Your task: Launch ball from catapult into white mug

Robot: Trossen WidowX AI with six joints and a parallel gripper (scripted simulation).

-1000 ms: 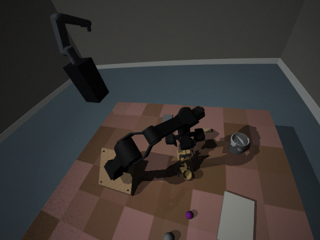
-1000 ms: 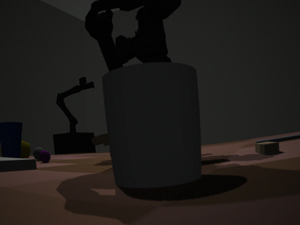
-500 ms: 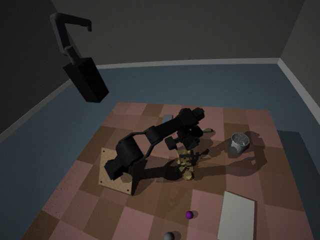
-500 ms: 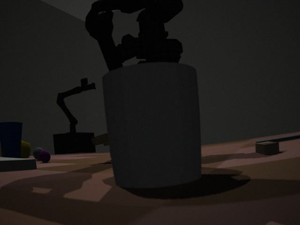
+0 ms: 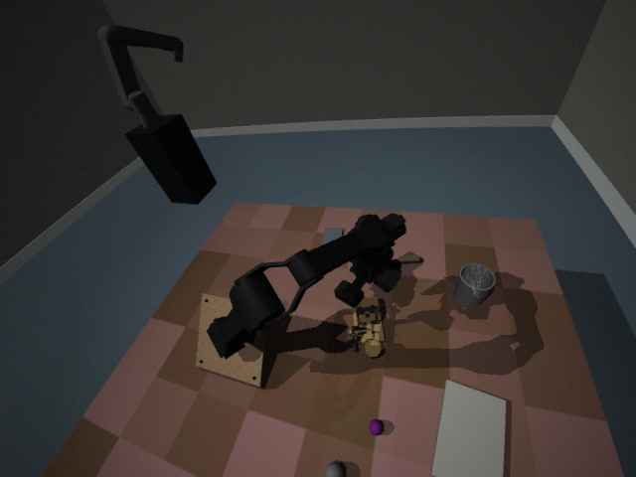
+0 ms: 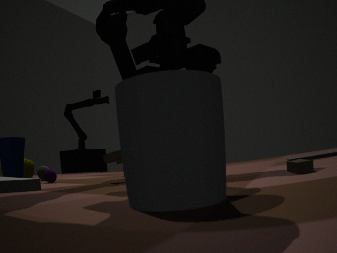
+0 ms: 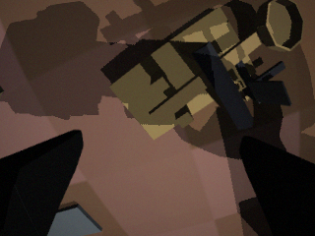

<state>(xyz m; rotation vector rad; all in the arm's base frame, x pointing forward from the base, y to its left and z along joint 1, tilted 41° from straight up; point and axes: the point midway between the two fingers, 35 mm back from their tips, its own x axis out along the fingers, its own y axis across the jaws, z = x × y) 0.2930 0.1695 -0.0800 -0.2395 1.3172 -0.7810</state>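
Jaws wide above catapult (image 7: 197, 73)

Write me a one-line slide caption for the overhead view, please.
Black robot arm, its open gripper above a wooden catapult, white mug to one side, purple ball lying unloaded.

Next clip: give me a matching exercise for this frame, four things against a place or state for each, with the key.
Things:
1. hand
2. purple ball
3. catapult
4. white mug

Places or states:
A. upright on the checkered mat, right of the catapult in the top view
B. open, holding nothing
C. on the mat near the front edge, beside a grey ball
D. on the mat just below the hand

Pairs: 1-B, 2-C, 3-D, 4-A
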